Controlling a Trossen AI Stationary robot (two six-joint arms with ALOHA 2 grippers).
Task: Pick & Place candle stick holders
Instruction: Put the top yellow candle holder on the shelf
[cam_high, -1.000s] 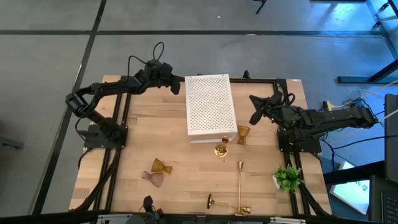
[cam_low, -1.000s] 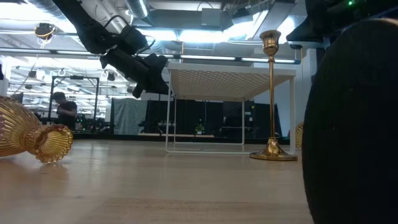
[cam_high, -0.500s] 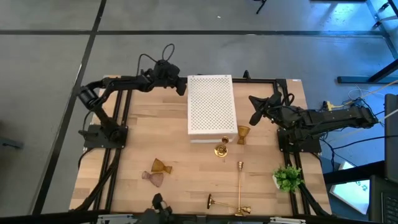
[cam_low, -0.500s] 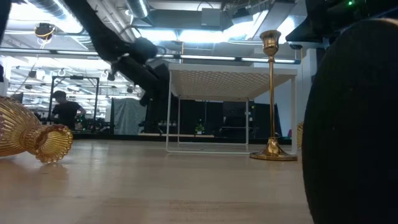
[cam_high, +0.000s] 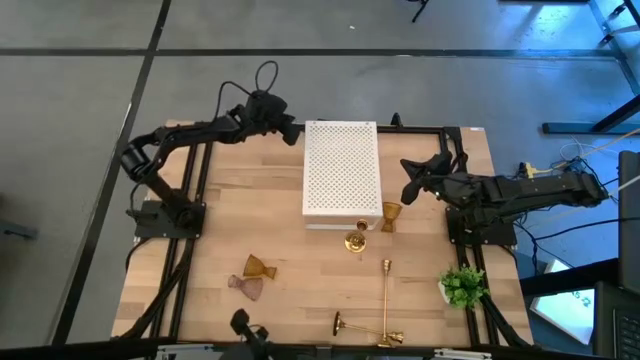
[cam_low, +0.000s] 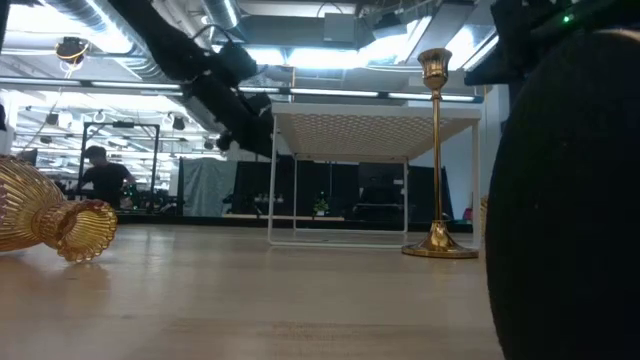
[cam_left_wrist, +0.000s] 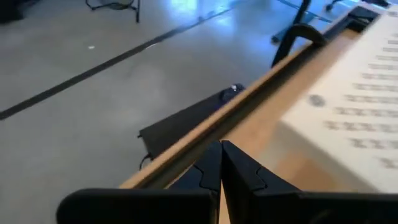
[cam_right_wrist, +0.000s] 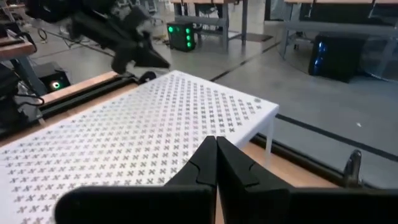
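Though toppled (lengthwise): brass candlestick (cam_high: 384, 296)

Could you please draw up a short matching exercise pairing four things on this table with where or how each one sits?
Things:
1. white perforated box
2. green plant
3. left claw
4. amber glass holder

Places or states:
A. shut, at the box's far left corner
B. lying on its side, left of the middle
C. standing along the table's middle
D. by the table's right edge

Pairs: 1-C, 2-D, 3-A, 4-B
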